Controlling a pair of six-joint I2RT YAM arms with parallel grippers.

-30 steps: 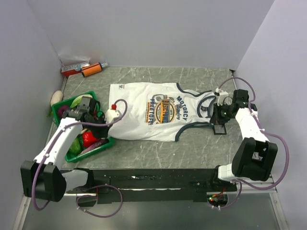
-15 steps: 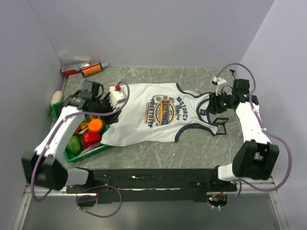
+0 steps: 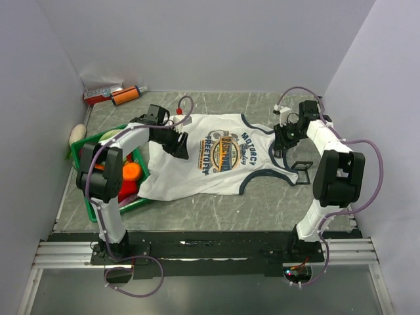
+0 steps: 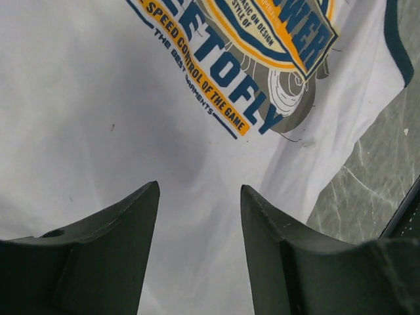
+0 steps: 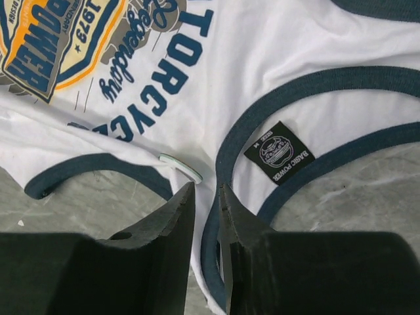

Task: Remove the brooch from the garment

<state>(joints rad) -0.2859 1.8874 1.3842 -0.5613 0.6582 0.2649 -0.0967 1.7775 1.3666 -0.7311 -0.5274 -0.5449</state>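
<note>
The right fingers [image 5: 174, 223] were held narrowly parted, the left fingers [image 4: 125, 223] wide, both empty; the garment [image 5: 282, 39] could be pinched instead of the brooch [image 5: 180, 168].

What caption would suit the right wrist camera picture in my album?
Right gripper, jaws narrowly apart, poised over the white jersey beside a small pale oval brooch at its navy trim.

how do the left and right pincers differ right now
The left pincer has its jaws spread wide; the right pincer leaves only a narrow slit. The left pincer sits over plain white cloth beside the chest graphic, the right pincer over navy trim next to a small pale disc. Both are above the jersey, gripping nothing.
</note>
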